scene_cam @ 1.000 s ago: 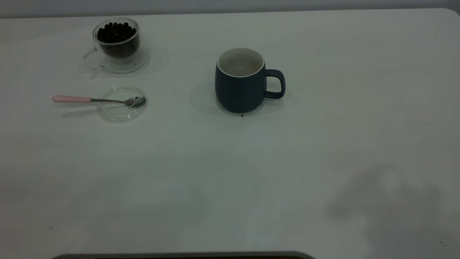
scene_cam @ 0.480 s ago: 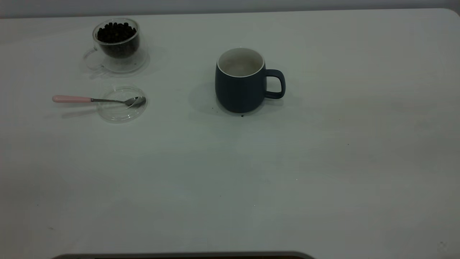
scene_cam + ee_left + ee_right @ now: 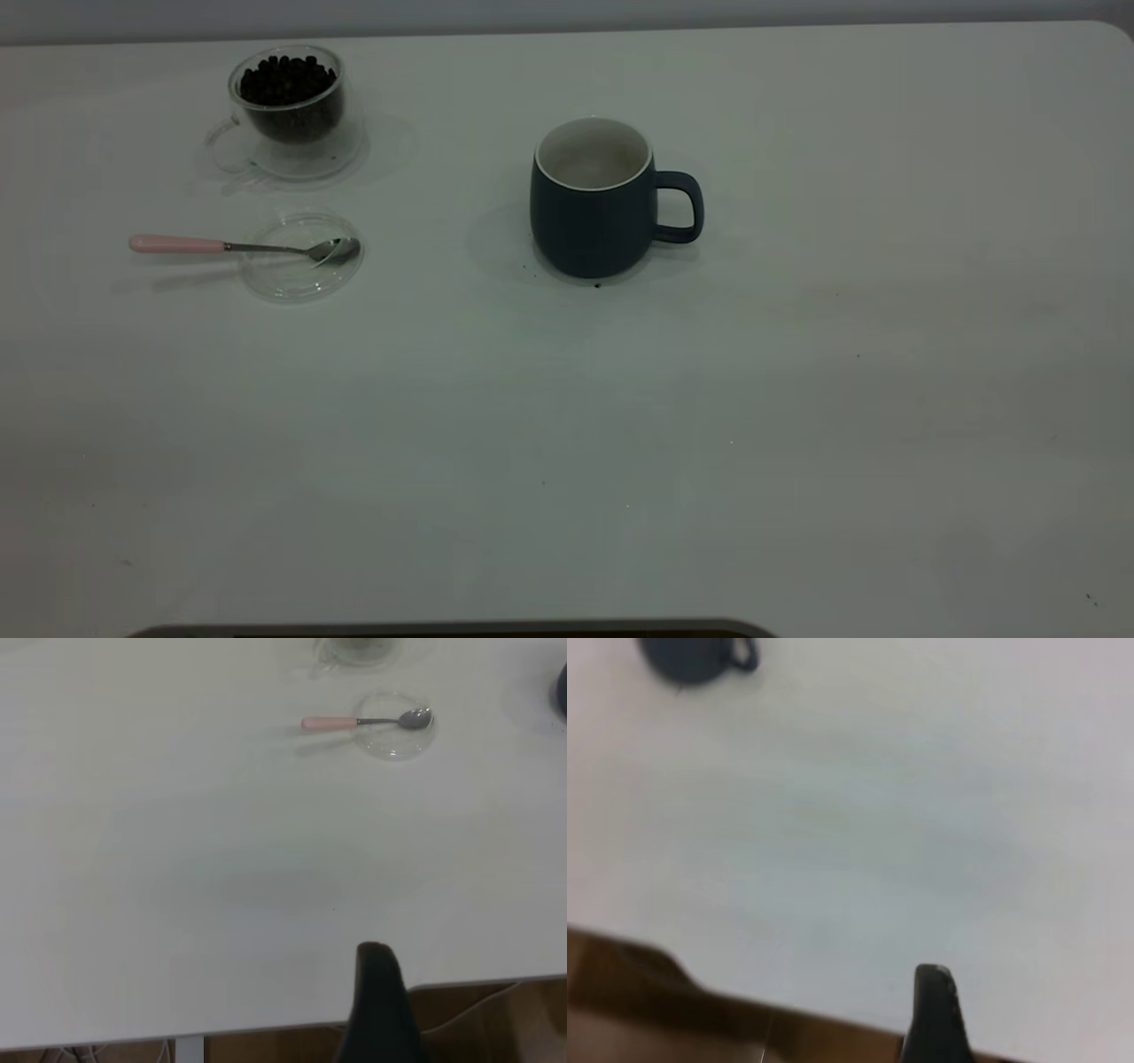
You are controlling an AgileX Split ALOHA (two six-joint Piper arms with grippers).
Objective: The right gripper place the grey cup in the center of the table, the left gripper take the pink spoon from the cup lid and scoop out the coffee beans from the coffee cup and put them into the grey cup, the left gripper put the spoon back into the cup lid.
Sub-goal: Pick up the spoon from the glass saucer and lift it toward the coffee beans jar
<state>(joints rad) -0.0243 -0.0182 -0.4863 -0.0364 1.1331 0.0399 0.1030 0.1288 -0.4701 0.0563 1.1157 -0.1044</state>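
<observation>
Both pincers hang back over the near edge of the bench [image 3: 797, 443], well apart from everything; only one black finger shows of the left pincer [image 3: 376, 1005] and of the right pincer [image 3: 935, 1014], so I cannot tell how far either is open, and neither holds anything. Mid-bench stands the grey cup [image 3: 594, 199], apparently already placed. Far left, the coffee cup [image 3: 288, 102] holds coffee beans [image 3: 285, 78]. Near it, the cup lid [image 3: 301, 257] cradles the pink spoon [image 3: 177, 244], handle overhanging, probably for easy gripping.
</observation>
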